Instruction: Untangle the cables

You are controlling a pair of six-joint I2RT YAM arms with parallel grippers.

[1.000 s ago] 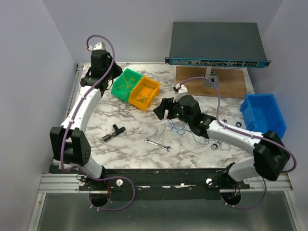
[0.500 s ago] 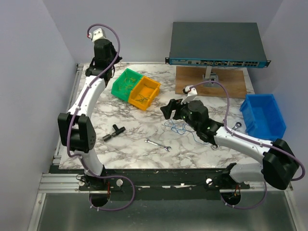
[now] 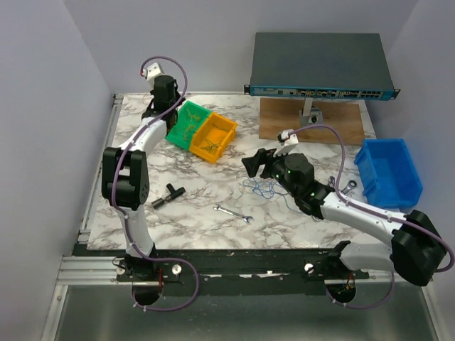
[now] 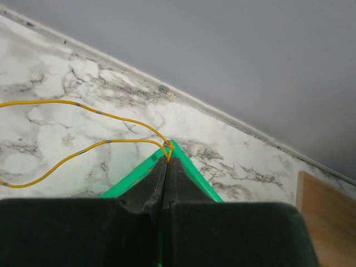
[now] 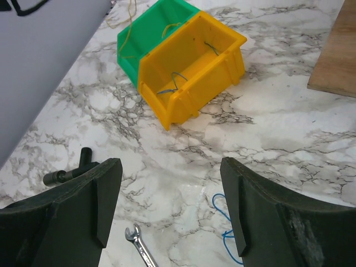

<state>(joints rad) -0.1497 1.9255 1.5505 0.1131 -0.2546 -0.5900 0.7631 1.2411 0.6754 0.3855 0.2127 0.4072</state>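
My left gripper [image 3: 170, 112] reaches to the back of the table, over the far corner of the green bin [image 3: 186, 126]. In the left wrist view it [image 4: 167, 158] is shut on a thin yellow wire [image 4: 83, 104] that loops away to the left over the marble. A loose clump of thin blue cable [image 3: 261, 188] lies on the table just below my right gripper [image 3: 254, 163]. In the right wrist view that gripper [image 5: 172, 206] is open and empty above bare marble, with the blue cable [image 5: 222, 222] beside its right finger. More wires lie in the yellow bin [image 5: 189, 67].
A small silver wrench [image 3: 233, 214] and a black T-shaped part [image 3: 167, 194] lie near the front. A blue bin [image 3: 387, 169] stands at the right edge. A wooden board [image 3: 341, 124] and a network switch [image 3: 320, 65] are at the back right.
The left arm has come down a little by the green bin. The right gripper has shifted a little to the right and stays open.
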